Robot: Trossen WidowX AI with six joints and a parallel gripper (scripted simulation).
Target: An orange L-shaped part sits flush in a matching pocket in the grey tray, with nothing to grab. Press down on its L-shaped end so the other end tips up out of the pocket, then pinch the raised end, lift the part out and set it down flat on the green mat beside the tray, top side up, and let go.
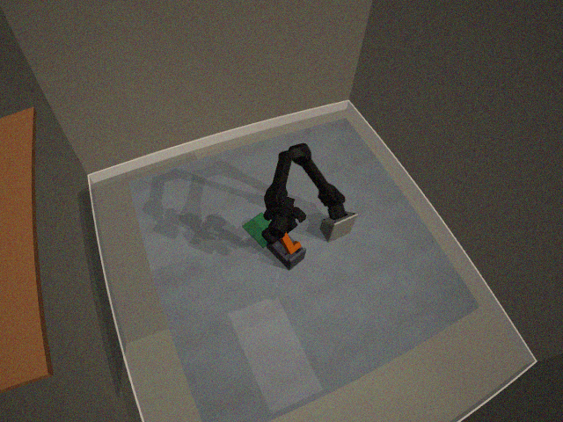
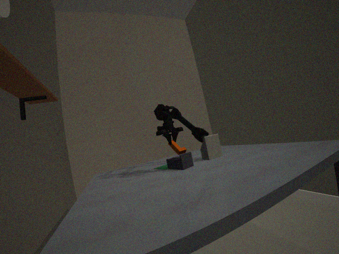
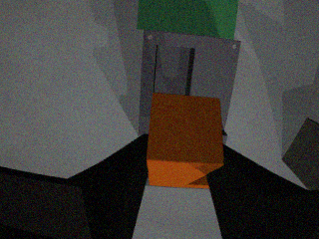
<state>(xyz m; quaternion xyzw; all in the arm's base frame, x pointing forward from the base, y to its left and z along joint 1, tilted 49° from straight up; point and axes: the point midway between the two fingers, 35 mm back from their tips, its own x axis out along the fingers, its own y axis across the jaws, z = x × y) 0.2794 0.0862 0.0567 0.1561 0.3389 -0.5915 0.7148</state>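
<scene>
The orange L-shaped part [image 1: 289,245] [image 2: 177,147] [image 3: 185,128] is tilted, with its straight end up in my gripper and its L-shaped end lower. My gripper [image 1: 278,233] [image 2: 171,142] [image 3: 177,144] is shut on that raised end, one finger on each side. The part hangs over the grey tray [image 1: 277,258] [image 2: 174,163] [image 3: 214,70]. The pocket shows empty where visible in the wrist view; the part hides the rest. Whether the low end touches the tray's rim is unclear. The green mat [image 1: 255,226] [image 2: 161,167] [image 3: 186,15] lies flat beside the tray, partly hidden by my arm in the top view.
A pale grey block [image 1: 340,228] [image 2: 213,146] [image 3: 303,154] stands by the arm's base, to the right of the tray in the top and exterior views. A pale flat rectangle [image 1: 274,354] lies on the table towards the front in the top view. My arm's shadow falls left of the mat.
</scene>
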